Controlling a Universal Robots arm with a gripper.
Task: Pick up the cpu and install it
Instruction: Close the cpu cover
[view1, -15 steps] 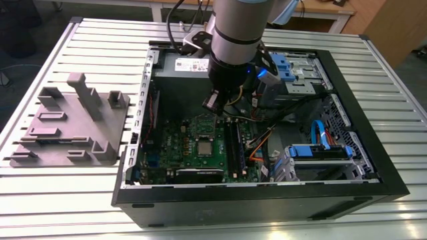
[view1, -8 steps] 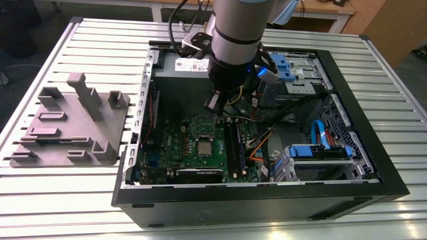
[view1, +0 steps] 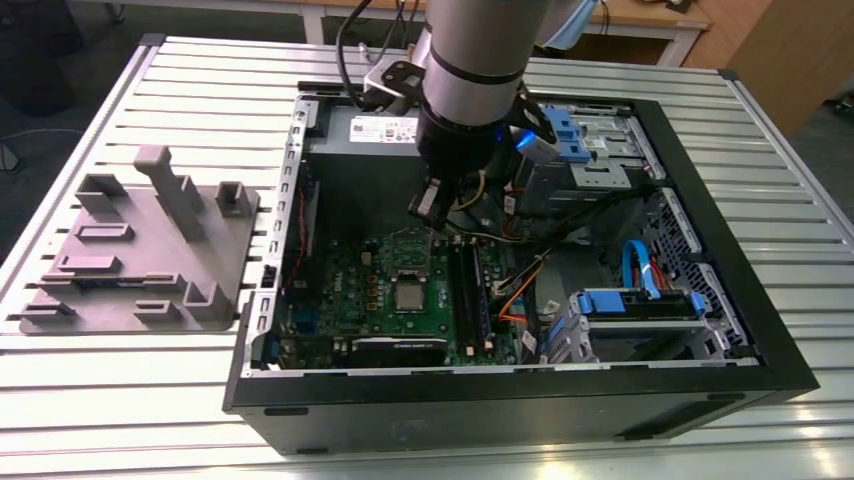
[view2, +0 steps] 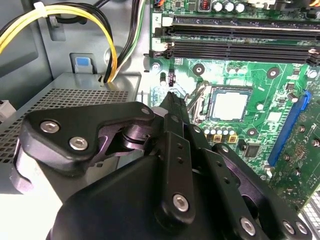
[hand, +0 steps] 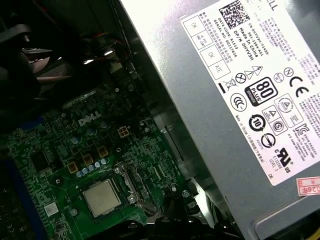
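- The gripper (view1: 427, 208) hung inside the open computer case (view1: 742, 280), its fingers drawn together to one narrow tip (view2: 170, 98) with nothing between them.
- The cpu (view1: 407, 296) lay flat in its socket on the green motherboard (view1: 350, 290), silver top up (square to the socket edges in both wrist views) (view2: 228, 105) (hand: 101, 198). The gripper was not touching it.
- In the exterior view the gripper tip stood above the board, between the socket and the grey power supply (view1: 363, 128), near the cpu but apart from it.
- The power supply's long edge (hand: 225, 105) ran close beside the socket, leaving a thin strip of board between.
- On the socket's other side lay the black memory slots (view2: 240, 37); yellow cables (view2: 100, 20) arched over the supply's mesh top.
- Outside the case, to the exterior view's left, a grey tray (view1: 134, 262) with raised blocks sat on the slatted table (view1: 200, 80), well apart from the arm.
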